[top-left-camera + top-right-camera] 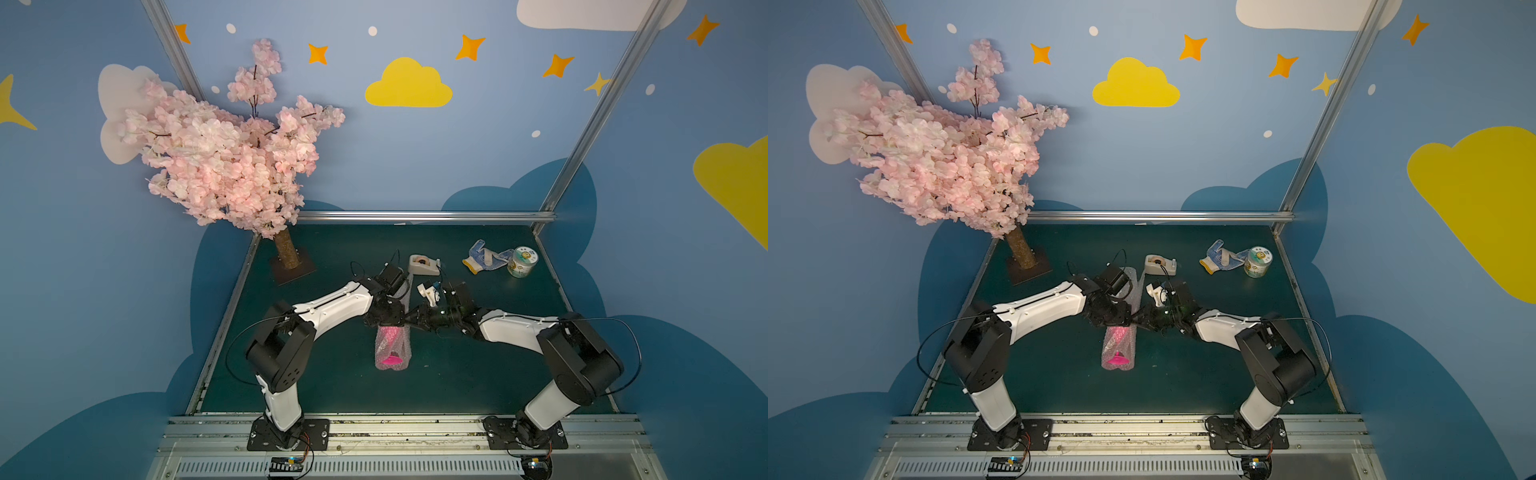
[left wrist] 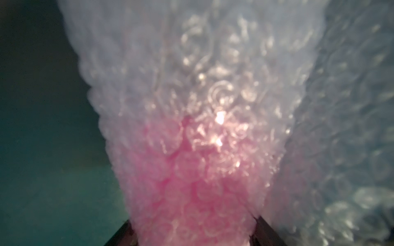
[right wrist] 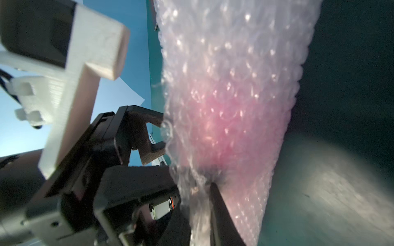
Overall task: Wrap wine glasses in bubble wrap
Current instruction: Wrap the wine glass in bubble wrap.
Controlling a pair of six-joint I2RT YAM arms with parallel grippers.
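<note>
The bubble wrap (image 1: 405,345) (image 1: 1129,340) lies rolled into a tube in the middle of the green table. Through its near open end shows the round foot of the hot-pink wine glass (image 1: 392,359) (image 1: 1118,358). My left gripper (image 1: 386,320) (image 1: 1111,318) comes down over the tube's middle. In the left wrist view its fingers (image 2: 264,228) press both sides of the pink-tinted wrap (image 2: 191,181). My right gripper (image 1: 411,320) (image 3: 200,198) reaches in from the right and is shut on a fold of wrap at the tube's side. The glass's bowl shows pink through the wrap, partly hidden under my left gripper.
A beige tape dispenser (image 1: 424,264) stands just behind the grippers. A dotted work glove (image 1: 484,257) and a small labelled tub (image 1: 521,262) lie at the back right. An artificial blossom tree (image 1: 286,253) stands on a square base at the back left. Metal rails edge the table.
</note>
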